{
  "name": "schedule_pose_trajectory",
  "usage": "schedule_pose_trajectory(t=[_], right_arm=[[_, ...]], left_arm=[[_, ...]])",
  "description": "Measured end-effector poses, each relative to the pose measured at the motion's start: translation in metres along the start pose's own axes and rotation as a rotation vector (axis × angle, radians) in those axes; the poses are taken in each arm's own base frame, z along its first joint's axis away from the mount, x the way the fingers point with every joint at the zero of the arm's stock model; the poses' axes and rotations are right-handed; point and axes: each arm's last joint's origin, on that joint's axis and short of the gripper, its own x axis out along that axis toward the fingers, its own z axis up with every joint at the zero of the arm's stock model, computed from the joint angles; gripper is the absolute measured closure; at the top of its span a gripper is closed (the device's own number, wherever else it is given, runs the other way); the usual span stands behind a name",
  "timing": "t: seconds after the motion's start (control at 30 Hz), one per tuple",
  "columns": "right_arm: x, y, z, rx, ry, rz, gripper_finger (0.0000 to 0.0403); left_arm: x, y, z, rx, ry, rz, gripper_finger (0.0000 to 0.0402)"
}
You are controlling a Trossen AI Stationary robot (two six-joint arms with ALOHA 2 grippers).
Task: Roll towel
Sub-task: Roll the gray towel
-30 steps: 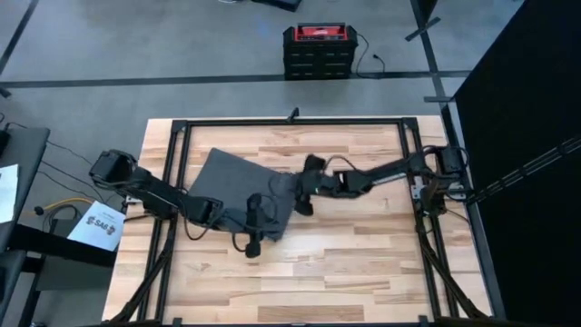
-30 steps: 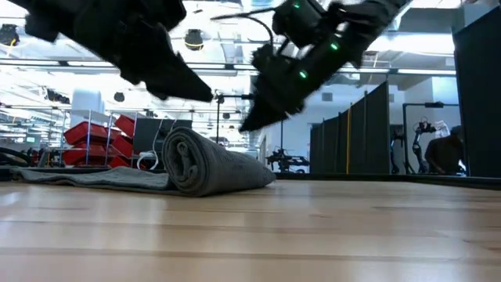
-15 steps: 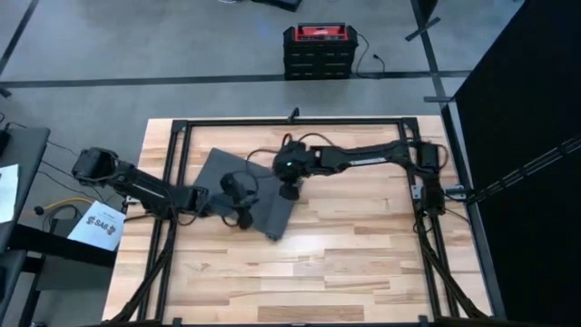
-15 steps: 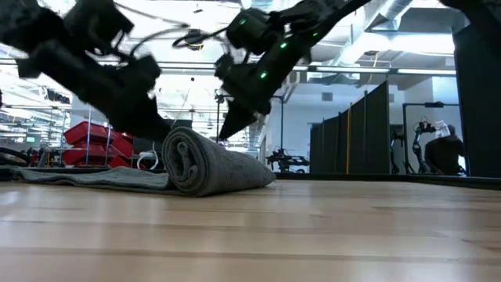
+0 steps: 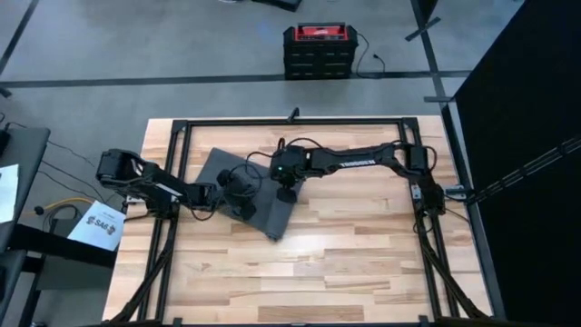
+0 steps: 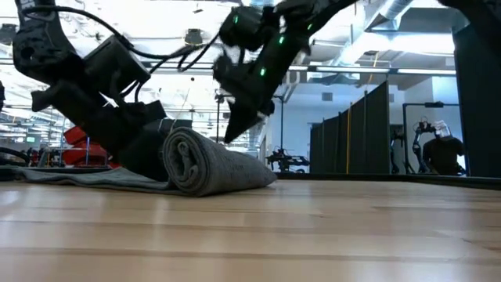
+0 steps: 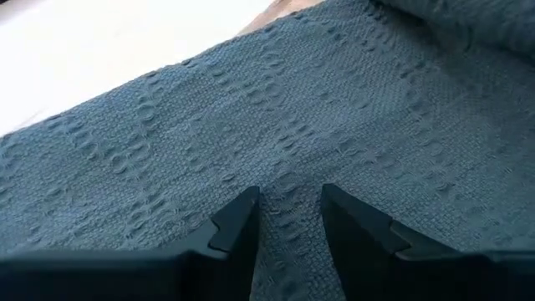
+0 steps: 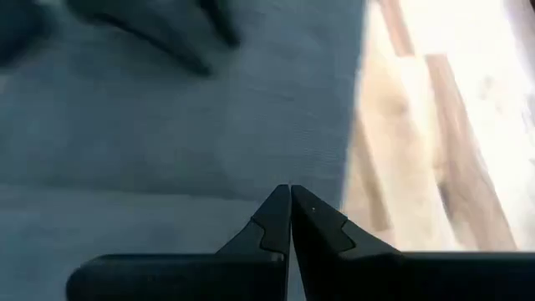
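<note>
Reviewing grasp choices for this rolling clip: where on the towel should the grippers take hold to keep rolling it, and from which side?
Judging by its pose, grip the towel at the rolled edge, one gripper near each end, coming from above: the roll stands thick above the flat tail.

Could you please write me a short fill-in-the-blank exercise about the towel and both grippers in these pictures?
1. The dark grey towel lies partly ____ on the wooden table.
2. The right gripper has its jaws ____.
3. The left gripper has its jaws ____, just above the cloth.
4. Beyond the table stands a red-topped ____.

Missing words: rolled; shut; open; case
</note>
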Motion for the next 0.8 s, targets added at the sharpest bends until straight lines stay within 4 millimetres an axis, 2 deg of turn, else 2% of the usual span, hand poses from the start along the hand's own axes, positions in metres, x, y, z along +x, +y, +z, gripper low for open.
schedule_pose_trajectory(t=[0.07, 0.13, 0.33, 0.4, 0.63, 0.8], right_arm=[[-0.005, 0.017, -0.004, -0.034, -0.025, 0.028, 0.0402], [-0.002, 0.03, -0.014, -0.056, -0.061, 0.058, 0.0403], [0.011, 0.046, -0.04, -0.047, -0.336, 0.144, 0.0403], [0.016, 0.05, -0.044, -0.052, -0.344, 0.167, 0.0403], [0.042, 0.041, -0.055, -0.059, -0.292, 0.125, 0.0403], [0.046, 0.034, -0.059, -0.049, -0.255, 0.072, 0.0403]], left_arm=[[0.001, 0.0, -0.001, 0.001, 0.002, 0.004, 0.0283], [0.001, -0.001, -0.002, -0.004, 0.007, 0.004, 0.0283], [0.0, -0.001, -0.003, -0.038, 0.015, 0.004, 0.0283], [0.0, -0.001, -0.003, -0.048, 0.018, 0.004, 0.0283], [-0.002, -0.005, -0.004, -0.079, 0.005, -0.018, 0.0283], [-0.005, -0.01, -0.007, -0.129, 0.022, -0.029, 0.0283]])
